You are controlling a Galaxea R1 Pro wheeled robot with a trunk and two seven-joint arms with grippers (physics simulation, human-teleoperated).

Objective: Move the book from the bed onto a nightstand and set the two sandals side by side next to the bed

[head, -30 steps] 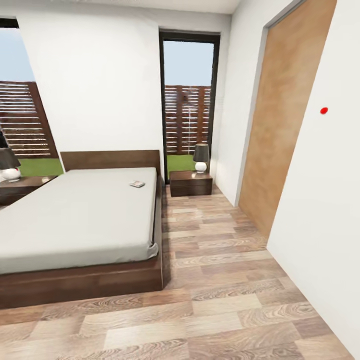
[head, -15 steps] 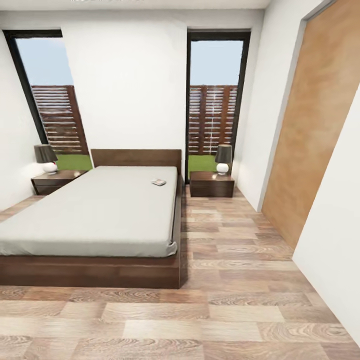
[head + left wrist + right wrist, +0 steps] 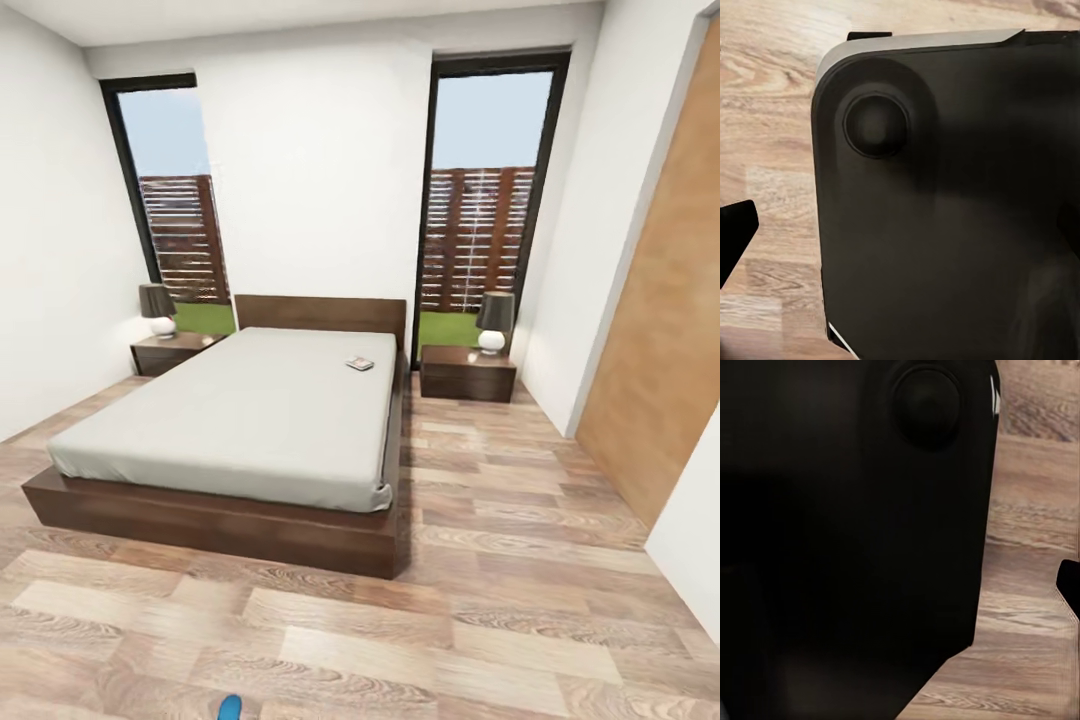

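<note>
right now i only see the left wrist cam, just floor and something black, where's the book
Observer: The book lies on the bed, up near the headboard, toward the bed's right edge in the head view.
Operator: which nightstand is nearer to it
Observer: The right nightstand, across a strip of floor from that edge. A lamp stands on it.
Operator: any sandals around
Observer: A blue tip shows on the floor at the head view's bottom edge, well short of the bed's foot. It is probably a sandal, but the frame cuts it off.
</note>
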